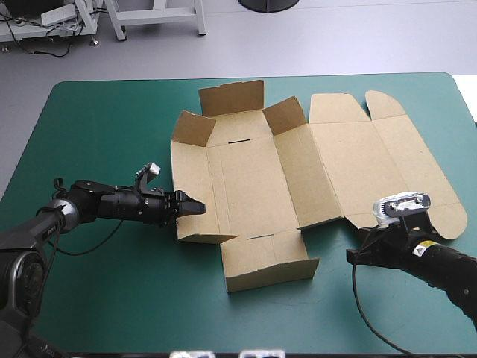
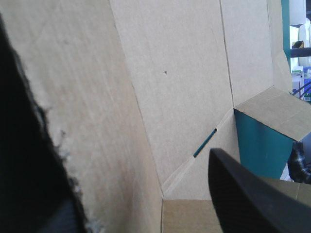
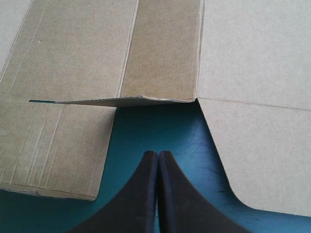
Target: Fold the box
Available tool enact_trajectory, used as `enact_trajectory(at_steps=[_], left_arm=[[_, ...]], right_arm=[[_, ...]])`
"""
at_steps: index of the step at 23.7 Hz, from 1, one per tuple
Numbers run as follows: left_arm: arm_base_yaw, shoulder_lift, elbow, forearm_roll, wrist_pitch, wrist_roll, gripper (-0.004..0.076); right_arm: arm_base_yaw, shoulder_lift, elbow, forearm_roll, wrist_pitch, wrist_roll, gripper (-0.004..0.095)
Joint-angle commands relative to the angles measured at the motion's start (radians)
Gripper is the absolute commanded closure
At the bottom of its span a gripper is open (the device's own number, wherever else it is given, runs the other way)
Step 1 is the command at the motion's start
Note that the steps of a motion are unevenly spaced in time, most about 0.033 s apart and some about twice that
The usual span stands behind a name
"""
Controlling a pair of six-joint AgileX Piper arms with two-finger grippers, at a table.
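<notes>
Brown board makes up the box (image 1: 298, 171), a cut sheet lying at the middle of the teal-green cover (image 1: 112, 298). Only the high view gives the whole layout: the lid panel (image 1: 373, 156) is flat toward the table's right edge, the far wall (image 1: 232, 97) and its two corner flaps are raised, the left wall (image 1: 190, 171) is tilted up, and the near flap (image 1: 272, 265) is flat. That view places the left gripper (image 1: 192, 206) at the left wall. It places the right gripper (image 1: 352, 255) well above the cover just beside the box's near edge, between near flap and lid panel, where the right arm hides part of the lid's near edge. The left wrist view adds detail that the high view does not resolve. The left gripper's fingers (image 2: 252, 194) stand wide apart, and a ragged board edge lies across one of them and hides much of it. Whether either finger touches the board cannot be determined. A narrow slot (image 2: 205, 144) shows ahead of this gripper. In the right wrist view the right gripper's fingers (image 3: 180, 204) meet in one pointed arch over the cover, in the notch between the two panels. Within the part-raised walls lies the base panel (image 1: 250, 186), with one left finger over the left wall, short of it.
</notes>
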Motion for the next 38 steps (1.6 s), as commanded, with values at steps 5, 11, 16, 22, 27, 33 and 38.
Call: enact_trajectory(at_steps=[5, 11, 16, 22, 27, 33, 38], left_arm=[[0.002, -0.036, -0.025, -0.053, 0.058, 0.061, 0.065], [0.004, -0.04, -0.03, 0.213, 0.09, 0.016, 0.0729], [0.063, -0.138, -0.09, 0.261, 0.09, -0.029, 0.0729], [0.092, -0.228, -0.359, 0.539, 0.209, -0.145, 0.0729], [0.064, -0.273, -0.446, 0.668, 0.209, -0.149, 0.0729], [-0.057, -0.31, -0.481, 0.86, 0.119, -0.116, 0.0729], [-0.172, -0.306, -0.487, 1.037, 0.082, -0.121, 0.0729]], right_arm=[[-0.004, -0.001, -0.034, 0.02, -0.03, -0.004, 0.0928], [-0.004, -0.001, -0.034, 0.02, -0.021, 0.0, 0.0928], [-0.004, -0.001, -0.034, 0.017, -0.014, 0.002, 0.0928], [-0.004, -0.001, -0.034, 0.011, -0.01, 0.002, 0.0928], [-0.004, -0.001, -0.034, 0.009, -0.004, 0.002, 0.0928], [-0.004, -0.001, -0.034, 0.007, 0.004, 0.002, 0.0928], [-0.004, -0.001, -0.034, 0.007, 0.026, 0.002, 0.0928]])
